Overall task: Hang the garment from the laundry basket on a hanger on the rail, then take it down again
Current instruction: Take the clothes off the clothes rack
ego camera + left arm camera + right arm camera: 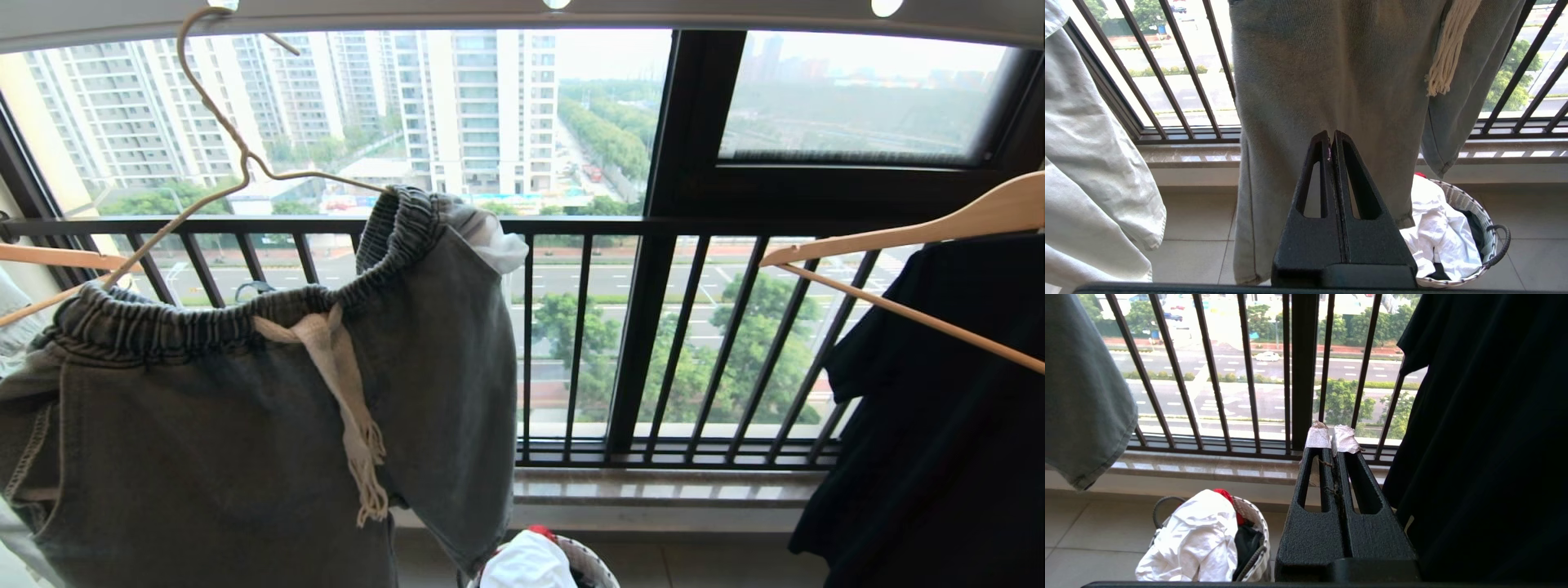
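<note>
A balcony window with a black barred railing (653, 343) looks out over towers and a tree-lined road. At eleven o'clock in the head view, the cream wire hanger (214, 106) hooks into the grey pierced rail (522, 15) overhead, and the blue-grey denim shorts (245, 425) hang on it, the fringed drawstring (347, 400) dangling in front. At six o'clock the laundry basket (592, 563) sits on the tiled floor, holding white cloth. A black shirt (939, 425) hangs at three o'clock. The left claw (1331, 136) is closed and empty before the shorts; the right claw (1332, 439) is closed and empty too.
</note>
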Robot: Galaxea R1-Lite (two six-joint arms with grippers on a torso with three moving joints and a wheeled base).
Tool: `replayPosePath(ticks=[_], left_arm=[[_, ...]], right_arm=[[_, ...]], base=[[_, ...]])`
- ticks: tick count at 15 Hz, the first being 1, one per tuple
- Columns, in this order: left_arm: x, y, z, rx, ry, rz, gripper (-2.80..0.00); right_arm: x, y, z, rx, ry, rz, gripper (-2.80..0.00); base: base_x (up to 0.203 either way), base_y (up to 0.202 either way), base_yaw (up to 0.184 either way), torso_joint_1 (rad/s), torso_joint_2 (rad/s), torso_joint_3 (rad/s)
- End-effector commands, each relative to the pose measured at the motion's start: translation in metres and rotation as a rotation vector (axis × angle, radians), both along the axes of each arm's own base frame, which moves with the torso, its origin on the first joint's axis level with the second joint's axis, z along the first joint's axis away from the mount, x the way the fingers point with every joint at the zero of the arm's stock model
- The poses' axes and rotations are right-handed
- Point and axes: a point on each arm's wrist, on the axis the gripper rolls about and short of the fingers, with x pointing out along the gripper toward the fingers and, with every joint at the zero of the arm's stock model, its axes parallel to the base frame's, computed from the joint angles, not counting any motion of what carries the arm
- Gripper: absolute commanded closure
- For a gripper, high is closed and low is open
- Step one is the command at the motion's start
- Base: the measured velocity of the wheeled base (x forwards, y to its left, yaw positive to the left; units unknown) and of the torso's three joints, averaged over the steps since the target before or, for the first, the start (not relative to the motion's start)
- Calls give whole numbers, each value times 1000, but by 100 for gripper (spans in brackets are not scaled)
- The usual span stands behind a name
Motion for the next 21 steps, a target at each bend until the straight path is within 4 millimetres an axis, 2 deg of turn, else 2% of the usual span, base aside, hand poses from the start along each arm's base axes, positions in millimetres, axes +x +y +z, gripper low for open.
replayPosePath(ticks=[1, 21], left_arm=[[0, 0, 0, 0, 0, 0, 0], [0, 0, 0, 12, -2, 10, 0]], right_arm=[[0, 0, 0, 0, 3, 0, 0], [0, 0, 0, 0, 1, 0, 0]], base=[[0, 0, 0, 0, 0, 0], [0, 0, 0, 0, 0, 0]])
